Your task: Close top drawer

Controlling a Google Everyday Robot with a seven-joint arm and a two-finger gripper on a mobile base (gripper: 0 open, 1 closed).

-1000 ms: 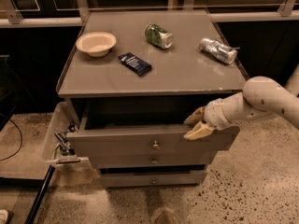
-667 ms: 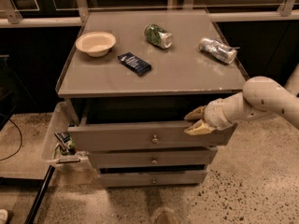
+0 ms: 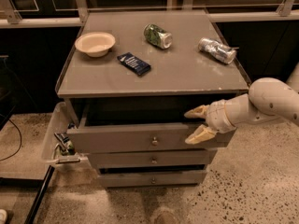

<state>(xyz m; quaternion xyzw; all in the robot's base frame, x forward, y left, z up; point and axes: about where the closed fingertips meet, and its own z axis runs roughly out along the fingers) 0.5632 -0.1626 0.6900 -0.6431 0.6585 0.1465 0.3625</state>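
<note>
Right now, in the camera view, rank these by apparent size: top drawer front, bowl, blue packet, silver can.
1. The top drawer front, largest by far; the gripper sits open at its right end.
2. The bowl.
3. The blue packet and the silver can look about alike, so I won't rank them.

The arm [image 3: 273, 99] is smooth, off-white and rounded, its bulbous joint narrowing to a cylindrical wrist. Its gripper [image 3: 198, 123], just right of centre, has two tan, wedge-shaped fingers [image 3: 200, 135], spread apart.
</note>
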